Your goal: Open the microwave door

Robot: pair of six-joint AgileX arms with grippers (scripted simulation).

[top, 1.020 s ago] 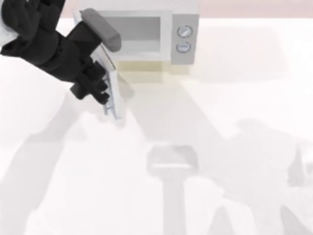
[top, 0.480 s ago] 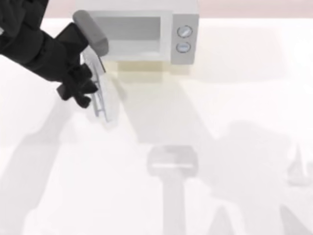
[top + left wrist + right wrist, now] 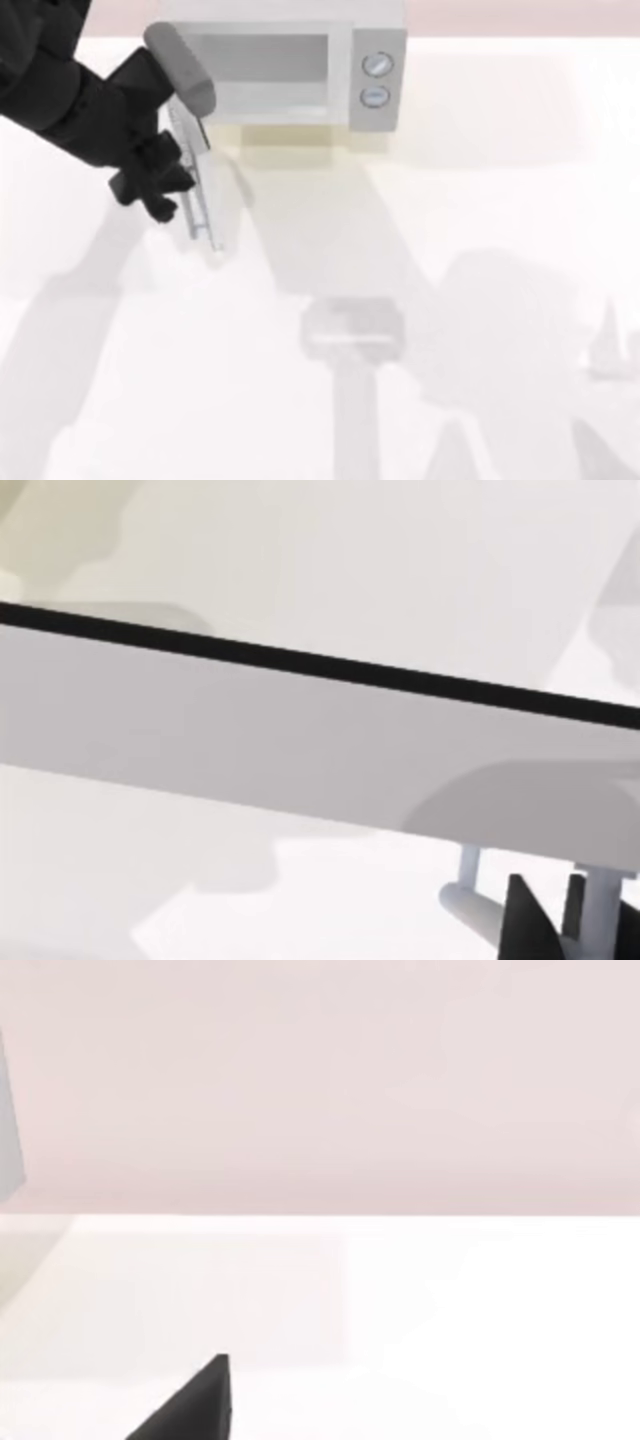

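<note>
The microwave (image 3: 290, 14) stands at the table's back, its pale cavity (image 3: 262, 68) exposed, with the two-knob panel (image 3: 377, 80) on its right side. The microwave door (image 3: 201, 207) has swung out to the left and shows nearly edge-on. My left gripper (image 3: 172, 196) is against the door's outer face, shut on the handle strip. In the left wrist view the door (image 3: 300, 740) crosses the picture, and the dark fingers (image 3: 527, 930) clasp the pale handle bar (image 3: 470, 908). One dark fingertip (image 3: 205, 1400) of my right gripper shows; that arm is out of the top view.
White table (image 3: 450, 200) spreads in front of the microwave, crossed by soft shadows. A pink wall (image 3: 320, 1080) rises behind the table's far edge. A grey corner of the microwave (image 3: 8, 1130) shows in the right wrist view.
The door has swung farther open toward the left, and my left gripper has moved left with its handle. The right arm's shadow has shifted slightly.
</note>
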